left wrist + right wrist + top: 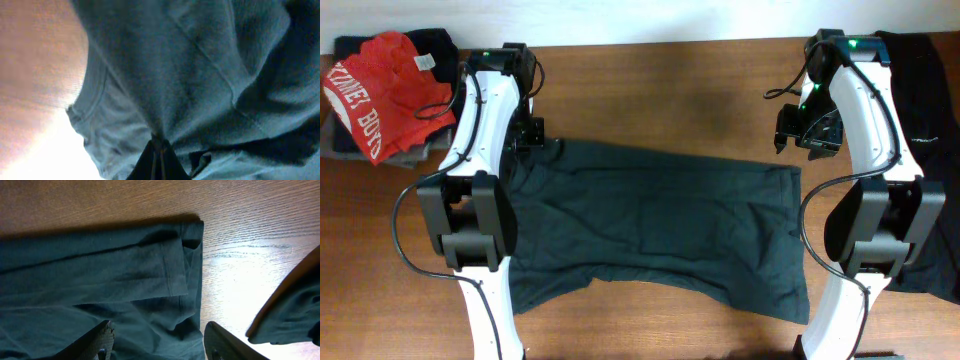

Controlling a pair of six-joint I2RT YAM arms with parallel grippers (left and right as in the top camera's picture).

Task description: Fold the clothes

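Across the table the dark T-shirt lies lengthwise left-to-right, left tool pinching it, right tool spread.

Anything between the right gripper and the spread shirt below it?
Nothing visible. The right gripper hangs open over the shirt at its corner, and bare table and another dark cloth lie beside it.

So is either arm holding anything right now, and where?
The left gripper pinches the dark shirt by a fold near its corner; the right gripper holds nothing.
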